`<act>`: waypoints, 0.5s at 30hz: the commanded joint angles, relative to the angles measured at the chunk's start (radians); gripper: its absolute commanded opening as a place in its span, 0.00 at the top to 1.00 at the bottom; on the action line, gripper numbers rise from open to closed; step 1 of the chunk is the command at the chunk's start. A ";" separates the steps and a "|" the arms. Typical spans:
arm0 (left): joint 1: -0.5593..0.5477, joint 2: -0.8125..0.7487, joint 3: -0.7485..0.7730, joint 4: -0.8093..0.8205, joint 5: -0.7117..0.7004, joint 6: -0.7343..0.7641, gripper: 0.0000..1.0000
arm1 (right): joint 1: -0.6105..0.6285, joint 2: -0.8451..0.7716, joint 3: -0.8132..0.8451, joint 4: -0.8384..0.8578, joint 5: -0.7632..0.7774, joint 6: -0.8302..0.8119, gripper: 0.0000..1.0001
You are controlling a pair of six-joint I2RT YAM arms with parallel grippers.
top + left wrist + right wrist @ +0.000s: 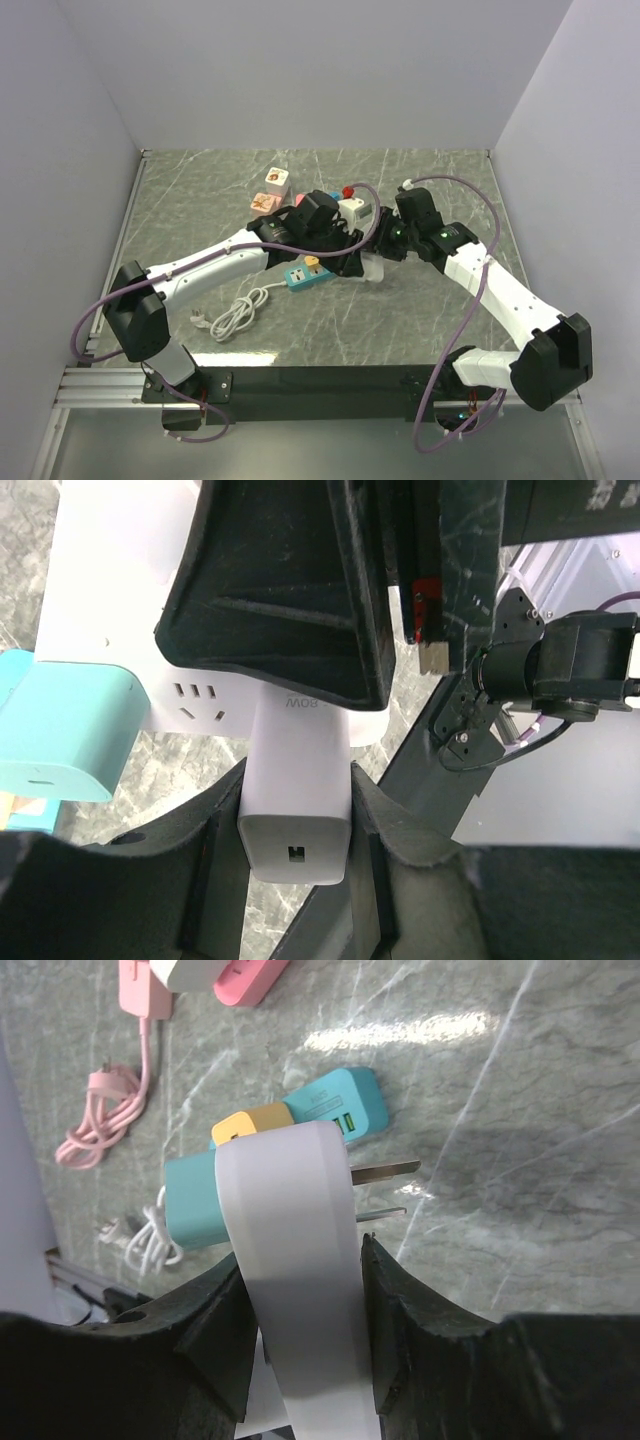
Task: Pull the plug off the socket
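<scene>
Your left gripper [297, 815] clamps the plug [297, 770] and your right gripper [302, 1260] pinches the socket block [285, 1195], so next, probably, pull them straight apart.

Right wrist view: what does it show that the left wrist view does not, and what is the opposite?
Only the right wrist view: two metal prongs, a yellow plug, a pink cable. Only the left wrist view: socket holes, and the white charger held by the left gripper. Both: the marble table and the white socket, which the right gripper holds.
</scene>
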 commanded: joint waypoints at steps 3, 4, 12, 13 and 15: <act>0.012 -0.091 0.066 0.064 -0.040 0.010 1.00 | -0.002 0.030 0.034 -0.104 0.290 -0.074 1.00; 0.030 -0.100 0.064 0.061 -0.038 0.013 1.00 | -0.004 0.034 0.025 -0.109 0.315 -0.082 1.00; 0.177 -0.212 0.030 0.046 0.064 0.018 1.00 | -0.079 0.031 -0.043 -0.102 0.386 -0.111 1.00; 0.209 -0.219 0.024 0.047 0.084 0.016 1.00 | -0.085 0.027 -0.041 -0.102 0.380 -0.116 1.00; 0.237 -0.241 0.012 0.056 0.149 0.016 1.00 | -0.099 0.024 -0.038 -0.096 0.374 -0.137 1.00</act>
